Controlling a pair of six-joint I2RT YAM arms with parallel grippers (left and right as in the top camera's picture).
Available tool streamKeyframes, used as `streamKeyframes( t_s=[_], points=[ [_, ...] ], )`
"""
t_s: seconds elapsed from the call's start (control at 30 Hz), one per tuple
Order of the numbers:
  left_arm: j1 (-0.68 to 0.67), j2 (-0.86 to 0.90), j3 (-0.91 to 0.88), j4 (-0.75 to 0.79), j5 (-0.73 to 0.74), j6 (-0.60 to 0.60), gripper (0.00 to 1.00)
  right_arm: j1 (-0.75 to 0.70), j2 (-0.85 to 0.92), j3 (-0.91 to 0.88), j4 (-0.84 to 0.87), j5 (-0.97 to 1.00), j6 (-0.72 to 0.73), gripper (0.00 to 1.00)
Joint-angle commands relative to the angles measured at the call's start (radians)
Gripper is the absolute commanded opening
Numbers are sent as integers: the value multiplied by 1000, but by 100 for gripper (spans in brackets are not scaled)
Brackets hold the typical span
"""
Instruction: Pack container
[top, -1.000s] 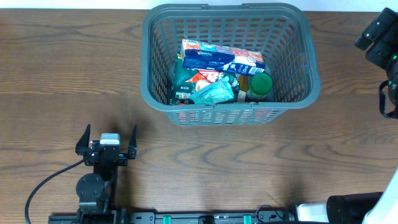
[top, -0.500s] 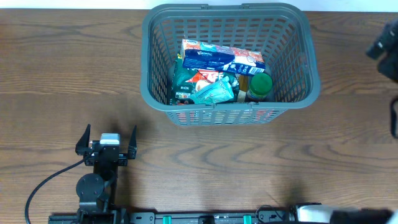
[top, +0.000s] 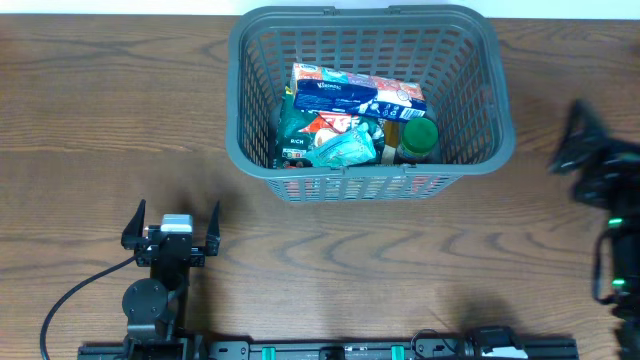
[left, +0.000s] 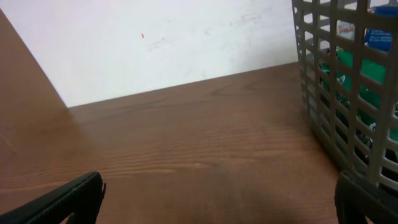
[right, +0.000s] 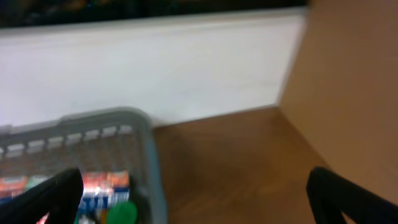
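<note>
The dark-grey slotted basket (top: 480, 140) stands at the back middle of the table. It holds a blue-and-orange box (top: 355, 92), green pouches (top: 300, 130) and a green-lidded jar (top: 418, 135). Its lattice wall shows at the right in the left wrist view (left: 339, 93), and its corner shows at the lower left in the right wrist view (right: 146, 155). My left gripper (top: 171, 226) is open and empty over the table, front left of the basket. My right gripper (top: 580, 150) is open and empty to the right of the basket, blurred with motion.
The brown wooden table (top: 400, 270) runs to a white wall (left: 155, 43) at the back. A black cable (top: 70, 300) trails from the left arm's base at the front left edge.
The right arm has swung from the far right corner down toward the front, and now sits right of the basket. The left arm and the basket have not moved.
</note>
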Motion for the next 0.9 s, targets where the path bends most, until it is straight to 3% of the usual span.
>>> streamKeyframes(
  t_s=[0.0,0.23,0.4,0.87],
  points=[
    [6,-7,-27,-25,2,13,99,-10,-119,-236,100,-154,-123,99],
    [6,-7,-27,-25,2,13,99,-31,-386,-742,388,-162,-14,99],
    [6,-7,-27,-25,2,13,99,-61,-515,-975,483,-186,68,99],
    [6,-7,-27,-25,2,13,99,-94,-640,-1278,620,-252,69,99]
  ],
)
